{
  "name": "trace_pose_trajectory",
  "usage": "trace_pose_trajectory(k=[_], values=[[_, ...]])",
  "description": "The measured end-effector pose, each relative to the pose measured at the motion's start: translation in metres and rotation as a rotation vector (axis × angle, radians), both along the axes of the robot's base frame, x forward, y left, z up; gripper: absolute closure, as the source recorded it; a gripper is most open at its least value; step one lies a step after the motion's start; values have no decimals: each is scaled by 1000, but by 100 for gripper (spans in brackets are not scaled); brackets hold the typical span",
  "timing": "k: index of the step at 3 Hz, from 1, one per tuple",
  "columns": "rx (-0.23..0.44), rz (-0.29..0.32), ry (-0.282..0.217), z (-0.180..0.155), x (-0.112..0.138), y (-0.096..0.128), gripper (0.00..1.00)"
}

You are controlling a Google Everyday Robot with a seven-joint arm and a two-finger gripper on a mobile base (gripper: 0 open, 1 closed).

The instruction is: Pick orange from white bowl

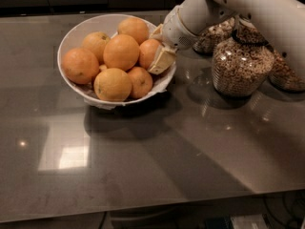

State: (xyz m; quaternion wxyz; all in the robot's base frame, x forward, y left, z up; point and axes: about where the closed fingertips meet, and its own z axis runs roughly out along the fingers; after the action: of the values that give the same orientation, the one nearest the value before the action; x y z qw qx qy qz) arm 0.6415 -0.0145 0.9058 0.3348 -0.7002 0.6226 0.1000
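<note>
The white bowl (71, 32) stands at the back left of the grey counter and holds several oranges. My gripper (157, 47) reaches in over the bowl's right rim from the white arm at the upper right. Its cream fingers (162, 60) sit on either side of the orange (144, 52) at the right edge of the pile, one in front and one behind. They are touching it, and the orange still rests among the others in the bowl.
Glass jars of cereal (238, 66) stand right of the bowl, under and behind my arm. More jars (212, 37) are farther back. The grey counter (152, 156) stretches toward the near edge.
</note>
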Motion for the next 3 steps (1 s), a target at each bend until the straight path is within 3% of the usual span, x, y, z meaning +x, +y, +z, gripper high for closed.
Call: trace_pose_trajectory(k=[1, 3], values=[[25, -2, 0, 6, -2, -1, 100], [38, -29, -50, 37, -7, -13, 100]])
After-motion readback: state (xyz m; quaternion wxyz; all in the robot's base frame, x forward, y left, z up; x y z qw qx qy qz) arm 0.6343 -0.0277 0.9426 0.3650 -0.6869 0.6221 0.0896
